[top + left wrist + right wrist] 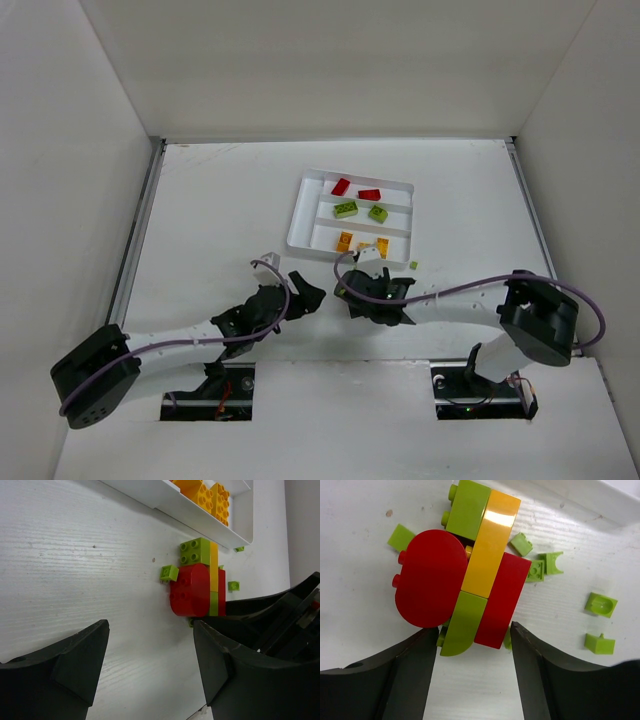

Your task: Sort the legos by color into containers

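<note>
A clump of red, lime green and yellow-orange legos (460, 580) lies on the table just in front of the white tray (300, 215). My right gripper (473, 639) is open, its jaws either side of the clump's near end, not closed on it. Small loose green studs (600, 605) lie to the clump's right. My left gripper (150, 630) is open and empty, a little left of the clump (195, 587). In the tray, red bricks (341, 186) fill the far slot, green bricks (345, 209) the middle one and orange bricks (345, 240) the near one.
One green stud (413, 265) lies on the table by the tray's near right corner. The right gripper's black body (280, 610) sits right beside the clump in the left wrist view. White walls enclose the table on three sides.
</note>
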You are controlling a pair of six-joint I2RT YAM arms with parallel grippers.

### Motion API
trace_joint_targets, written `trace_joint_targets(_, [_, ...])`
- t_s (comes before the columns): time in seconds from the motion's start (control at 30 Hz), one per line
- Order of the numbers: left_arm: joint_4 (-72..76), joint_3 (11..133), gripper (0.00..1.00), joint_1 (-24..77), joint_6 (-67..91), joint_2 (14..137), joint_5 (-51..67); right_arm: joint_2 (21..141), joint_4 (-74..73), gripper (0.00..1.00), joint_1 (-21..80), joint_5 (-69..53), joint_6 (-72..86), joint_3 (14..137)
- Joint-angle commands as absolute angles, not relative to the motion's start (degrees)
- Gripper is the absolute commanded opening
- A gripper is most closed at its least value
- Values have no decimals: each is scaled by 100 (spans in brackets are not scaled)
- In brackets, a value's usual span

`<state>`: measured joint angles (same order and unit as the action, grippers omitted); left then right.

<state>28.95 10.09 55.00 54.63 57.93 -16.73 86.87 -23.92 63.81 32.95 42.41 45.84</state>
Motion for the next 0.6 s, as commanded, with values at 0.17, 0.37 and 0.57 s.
trace_joint_targets(0.17, [3023, 923, 68, 5480, 5537, 5520, -1582, 8666, -1232, 56, 6139, 3358, 3990, 4316])
trace_joint_targets(0.37, [3067, 879, 70, 5445, 5590, 5511, -1521, 8587, -879, 54, 5946, 3120, 3972, 4052])
trace_joint_targets(0.57, [3120, 888, 71, 5445, 5599, 5563, -1512, 8745, -958, 69, 5937, 3164, 4061, 4131])
